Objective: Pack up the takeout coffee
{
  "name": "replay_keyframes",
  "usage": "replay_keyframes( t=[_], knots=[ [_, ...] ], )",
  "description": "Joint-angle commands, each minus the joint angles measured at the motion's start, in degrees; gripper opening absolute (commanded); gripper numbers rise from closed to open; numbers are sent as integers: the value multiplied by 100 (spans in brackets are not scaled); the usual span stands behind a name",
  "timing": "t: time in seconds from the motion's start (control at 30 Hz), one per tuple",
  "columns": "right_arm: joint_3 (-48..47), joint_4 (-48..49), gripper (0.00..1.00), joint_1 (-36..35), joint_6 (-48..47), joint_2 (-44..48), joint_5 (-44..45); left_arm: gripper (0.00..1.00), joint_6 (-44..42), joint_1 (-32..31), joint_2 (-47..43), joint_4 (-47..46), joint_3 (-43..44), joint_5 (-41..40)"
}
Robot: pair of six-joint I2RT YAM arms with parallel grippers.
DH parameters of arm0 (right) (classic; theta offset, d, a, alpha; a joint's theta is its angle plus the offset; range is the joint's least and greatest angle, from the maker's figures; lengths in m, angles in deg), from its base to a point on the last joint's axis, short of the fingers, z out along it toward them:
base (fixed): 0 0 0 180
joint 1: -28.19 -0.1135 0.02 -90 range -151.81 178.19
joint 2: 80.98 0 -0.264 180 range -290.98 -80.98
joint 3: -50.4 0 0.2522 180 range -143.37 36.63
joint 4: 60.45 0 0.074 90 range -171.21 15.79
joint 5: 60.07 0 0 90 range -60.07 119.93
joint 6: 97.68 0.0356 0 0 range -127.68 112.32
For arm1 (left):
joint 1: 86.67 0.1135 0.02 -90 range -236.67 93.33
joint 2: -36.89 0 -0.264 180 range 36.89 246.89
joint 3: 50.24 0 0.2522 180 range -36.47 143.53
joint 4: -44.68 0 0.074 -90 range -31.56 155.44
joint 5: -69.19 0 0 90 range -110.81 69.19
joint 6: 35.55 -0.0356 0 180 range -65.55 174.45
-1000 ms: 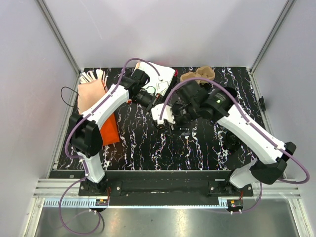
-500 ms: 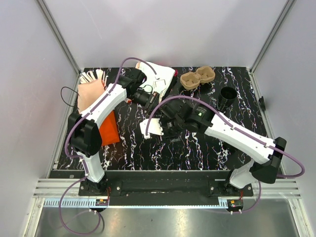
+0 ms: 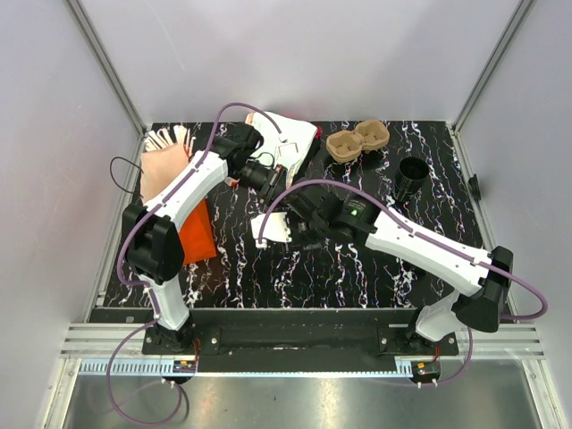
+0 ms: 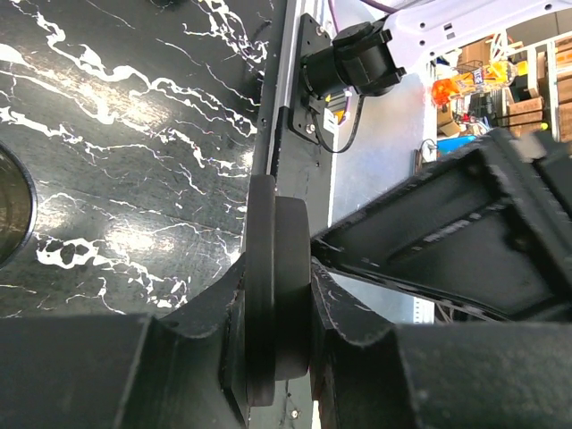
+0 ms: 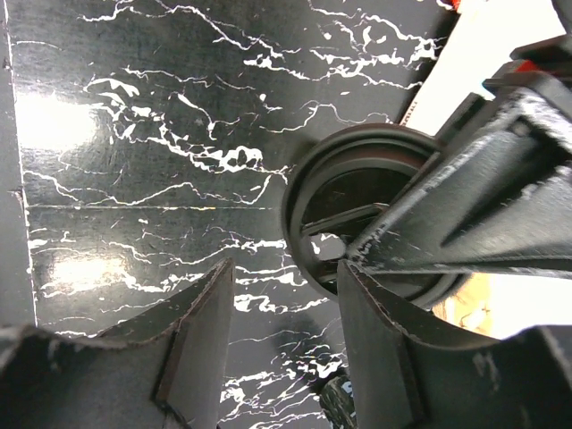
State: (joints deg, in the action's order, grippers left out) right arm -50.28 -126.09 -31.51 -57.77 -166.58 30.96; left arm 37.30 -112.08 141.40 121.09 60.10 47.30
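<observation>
Right end effector [image 5: 284, 277] moved left, flat round black lid [image 4: 277, 304]

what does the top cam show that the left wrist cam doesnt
Only the top view: the cardboard tray at the back. Only the left wrist view: a black lid seen edge-on, pinched in the left end effector. Both: the black marbled table.
</observation>
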Motion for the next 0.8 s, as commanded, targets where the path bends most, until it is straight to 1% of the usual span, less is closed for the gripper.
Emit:
replay_keyframes(
  t=[0.0,0.17,0.3,0.43,0.57,0.63,0.7,0.77],
  knots=[
    [104,336,55,-59,-54,35,125,9,-26,-43,-124,-7,-7,360],
    [96,362,55,-129,-36,53,125,9,-26,-43,-89,-7,2,378],
    [210,512,54,-182,-150,0,353,9,-26,-43,-97,1,-7,378],
    [359,722,50,-200,-229,-27,511,9,-34,-43,-115,-7,-25,404],
    [508,942,40,-208,-317,-18,748,9,-34,-43,-124,1,-42,430],
    [579,1021,37,-208,-370,-9,819,9,-34,-43,-132,-7,-33,439],
    [623,1065,28,-209,-388,0,880,9,-34,-43,-124,1,-42,448],
    [632,1110,22,-208,-405,9,898,10,-34,-43,-132,-7,-34,457]
  ],
)
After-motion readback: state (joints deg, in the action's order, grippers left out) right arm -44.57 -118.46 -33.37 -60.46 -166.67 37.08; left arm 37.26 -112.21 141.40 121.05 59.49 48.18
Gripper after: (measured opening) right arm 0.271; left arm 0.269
